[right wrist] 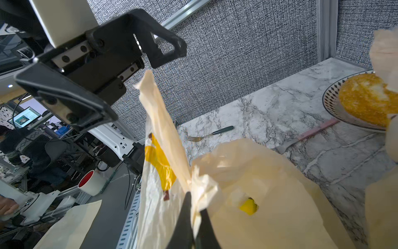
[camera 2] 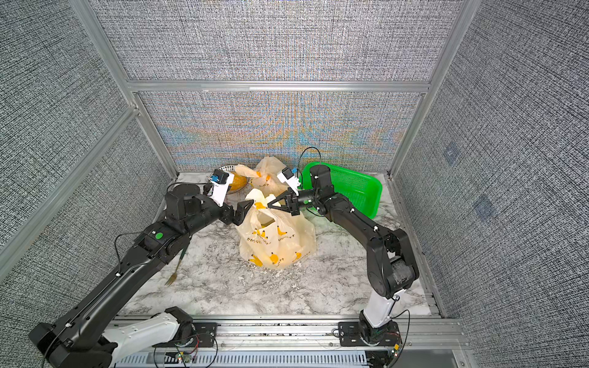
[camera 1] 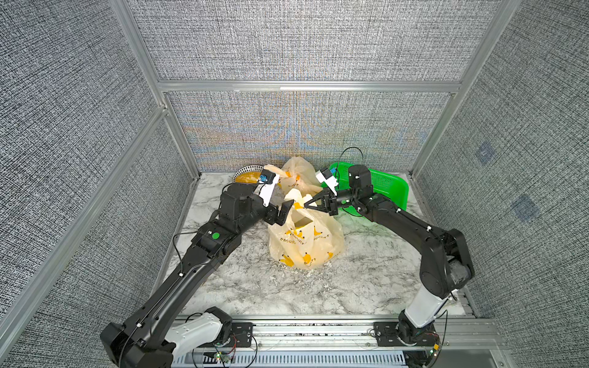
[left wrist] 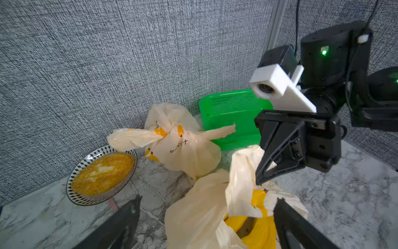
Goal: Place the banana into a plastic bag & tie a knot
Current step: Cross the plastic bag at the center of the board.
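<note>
A: Stage?
B: The banana's in. The bag (camera 1: 306,242) sits mid-desk, a bit toward the back edge, with its mouth open. No knot yet, so the tying is all that's left.
A: Grippers?
B: The right gripper (camera 1: 308,204) is clenched on one handle (right wrist: 204,189), plastic pinched between its tips. The left gripper (camera 1: 283,212) is released, jaws spread wide and grasping nothing, close by the free handle (right wrist: 155,107), which stands upright. I can't tell if they touch.
A: Next?
B: My guess is the left takes the free handle, then they cross and tie.
A: View differences?
B: The left wrist view looks into the mouth and shows the yellow banana (left wrist: 258,235). The fork (camera 2: 173,277) near the left edge shows in a top view and the right wrist view. That wrist view also catches a pink-handled utensil (right wrist: 310,133) beside the bowl (camera 1: 247,173) in the back left corner. Both top views show the tied bag (camera 1: 298,172) at the back edge and the green basket (camera 1: 382,188) in the back right corner.
</note>
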`<action>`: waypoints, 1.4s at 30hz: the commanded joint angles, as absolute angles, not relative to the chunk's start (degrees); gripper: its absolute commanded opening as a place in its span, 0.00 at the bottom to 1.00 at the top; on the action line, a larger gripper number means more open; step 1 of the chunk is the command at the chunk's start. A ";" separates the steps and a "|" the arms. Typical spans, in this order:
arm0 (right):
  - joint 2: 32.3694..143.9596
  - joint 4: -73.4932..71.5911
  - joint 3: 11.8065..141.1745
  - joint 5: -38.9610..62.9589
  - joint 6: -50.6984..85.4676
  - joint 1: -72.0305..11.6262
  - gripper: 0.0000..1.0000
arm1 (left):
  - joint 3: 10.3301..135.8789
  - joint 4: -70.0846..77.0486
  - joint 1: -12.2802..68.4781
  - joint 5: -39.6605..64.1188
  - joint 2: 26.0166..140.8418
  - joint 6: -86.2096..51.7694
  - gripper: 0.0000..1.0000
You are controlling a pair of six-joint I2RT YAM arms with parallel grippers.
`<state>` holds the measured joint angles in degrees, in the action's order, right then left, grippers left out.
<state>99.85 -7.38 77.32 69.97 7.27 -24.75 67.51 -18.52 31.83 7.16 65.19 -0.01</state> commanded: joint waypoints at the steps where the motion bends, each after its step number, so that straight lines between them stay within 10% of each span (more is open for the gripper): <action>1: 100.06 -9.29 77.49 69.71 7.62 -25.10 0.00 | 70.83 -21.15 29.62 16.65 69.63 -1.22 1.00; 5: 99.48 -6.33 77.85 69.30 5.21 -25.13 0.00 | 73.33 -19.42 28.39 22.89 74.09 -3.05 0.93; 9: 99.04 -4.37 77.96 69.99 3.31 -25.13 0.00 | 77.72 -21.24 27.69 22.53 78.17 -2.70 0.20; 13: 99.59 -3.25 78.27 70.88 2.46 -24.97 0.10 | 79.10 -20.92 27.25 24.37 79.61 -2.72 0.01; 19: 100.32 -3.56 79.01 71.83 2.75 -25.13 0.35 | 78.27 -19.12 27.30 25.45 79.94 -3.07 0.00; 29: 102.46 -1.17 79.93 70.14 0.94 -25.97 0.40 | 79.45 -17.05 26.90 25.42 80.28 -3.43 0.00; 39: 101.22 -3.64 79.82 68.96 2.50 -26.16 0.23 | 79.27 -15.83 26.11 25.75 79.88 -4.04 0.00; 42: 101.30 -5.11 79.65 67.98 3.79 -26.16 0.00 | 79.66 -16.41 26.05 24.56 79.99 -4.54 0.10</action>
